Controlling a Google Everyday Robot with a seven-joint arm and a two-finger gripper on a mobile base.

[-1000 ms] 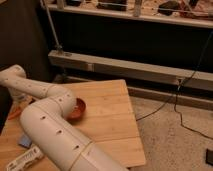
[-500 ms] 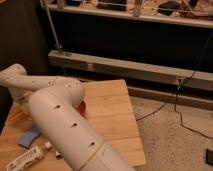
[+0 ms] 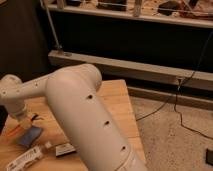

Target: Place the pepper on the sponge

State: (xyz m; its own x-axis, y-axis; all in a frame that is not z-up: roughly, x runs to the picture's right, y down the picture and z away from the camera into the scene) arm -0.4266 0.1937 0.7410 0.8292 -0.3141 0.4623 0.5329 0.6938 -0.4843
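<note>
item 1, arm (image 3: 85, 115): the thick white arm rises from the lower middle of the view, bends at the elbow and runs left across the wooden table (image 3: 117, 100).

item 2, gripper (image 3: 23, 120): it hangs at the far left end of the arm, pointing down and low over the left part of the table. the jaws are pressed together. whether anything is caught between them cannot be told from this angle.

item 3, pepper (image 3: 14, 130): the orange pepper shows right at the tip of the gripper, slanting down toward the left edge of the table. it is just beside the sponge (image 3: 30, 136), at its upper left corner. whether it touches the pad cannot be told.

item 4, sponge: the blue pad lies flat on the table, directly below the gripper.

item 5, other objects: a white bottle (image 3: 24, 160) lies on its side at the front edge of the table. a small box with a white top and a dark side (image 3: 65, 149) sits near it, to its right. a black cable (image 3: 165, 107) trails over the speckled floor (image 3: 175, 145) on the right.
</note>
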